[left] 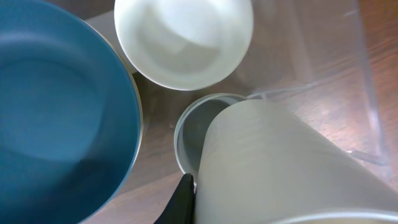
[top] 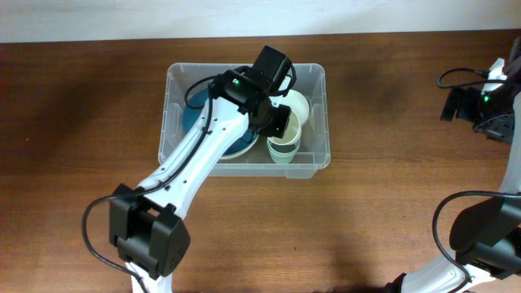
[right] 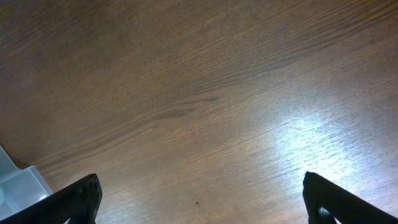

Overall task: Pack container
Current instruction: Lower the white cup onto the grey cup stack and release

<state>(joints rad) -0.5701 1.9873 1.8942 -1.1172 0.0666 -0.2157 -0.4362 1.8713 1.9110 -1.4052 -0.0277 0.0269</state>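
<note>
The clear container (top: pixel 174 81) stands on the table's middle. Inside it lie a blue bowl (top: pixel 198 114) (left: pixel 56 118) on the left and a white bowl (top: pixel 299 104) (left: pixel 183 40) at the back right. A pale green cup (top: pixel 283 150) (left: pixel 189 127) stands upright at the front right. My left gripper (top: pixel 277 122) reaches into the container and is shut on the wall of a second pale cup (left: pixel 286 168), tilted just above the standing cup's mouth. One black finger (left: pixel 183 199) presses its outside; the other is hidden. My right gripper (top: pixel 487 99) (right: pixel 208 208) hangs open over bare wood at the far right.
The container's corner (right: pixel 18 186) shows at the left edge of the right wrist view. The right arm's forearm and cables (top: pixel 480 228) show at the overhead view's right edge. Brown wooden tabletop (top: pixel 391 203) surrounds the container.
</note>
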